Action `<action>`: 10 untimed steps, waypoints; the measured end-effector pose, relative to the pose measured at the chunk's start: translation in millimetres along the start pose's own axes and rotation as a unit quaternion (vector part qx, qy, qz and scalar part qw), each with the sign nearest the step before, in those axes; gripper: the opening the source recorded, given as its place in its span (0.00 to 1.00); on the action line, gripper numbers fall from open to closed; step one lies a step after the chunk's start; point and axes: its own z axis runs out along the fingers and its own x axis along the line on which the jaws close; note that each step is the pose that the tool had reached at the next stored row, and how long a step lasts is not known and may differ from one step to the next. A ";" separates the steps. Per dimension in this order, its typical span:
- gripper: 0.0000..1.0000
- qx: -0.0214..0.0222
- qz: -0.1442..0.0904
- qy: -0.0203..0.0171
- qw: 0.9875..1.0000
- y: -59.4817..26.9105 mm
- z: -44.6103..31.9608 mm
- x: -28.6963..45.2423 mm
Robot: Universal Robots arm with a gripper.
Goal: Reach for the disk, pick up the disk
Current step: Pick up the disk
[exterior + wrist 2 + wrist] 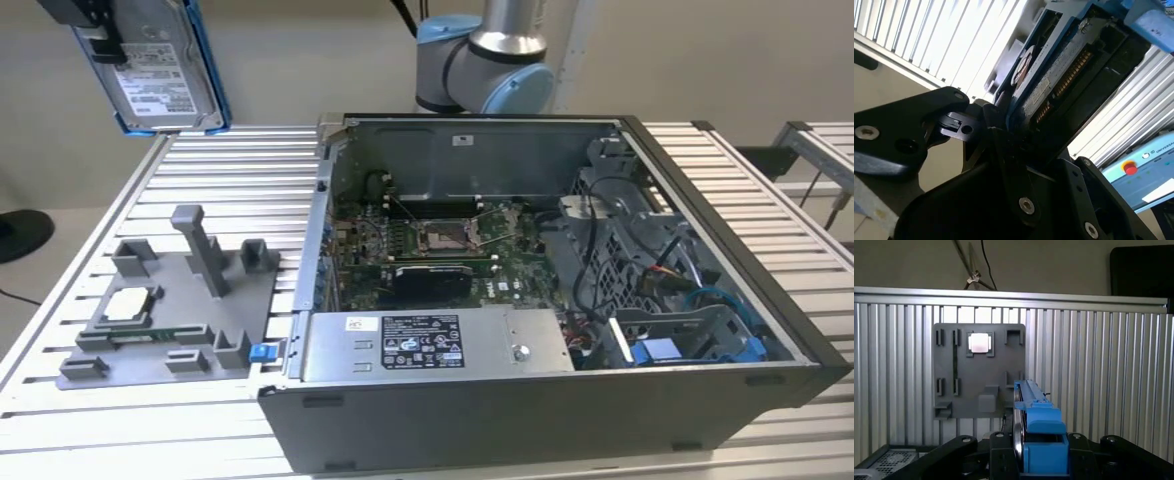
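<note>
The disk (163, 78), a silver-grey drive with a white label and blue rails, hangs upright high above the table's far corner at the exterior view's left. My gripper (104, 38) is shut on its upper end. In the second wrist view the disk (1056, 82) runs edge-on out of the black fingers (996, 127). In the first wrist view its blue rail (1030, 399) sticks out from the gripper (1024, 452) beside the grey fixture plate.
Below the disk a grey fixture plate (180, 320) with upright posts lies on the slatted table (747, 190), a small square silver chip (130, 303) seated in it. An open computer case (534, 290) takes the middle. The arm's base (487, 60) stands behind it.
</note>
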 end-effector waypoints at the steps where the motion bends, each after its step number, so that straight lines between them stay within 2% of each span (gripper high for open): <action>1: 0.00 0.000 0.000 0.000 1.000 -2.4 -0.1 0.0; 10: 0.00 0.000 0.000 0.000 1.000 -23.3 -0.8 0.1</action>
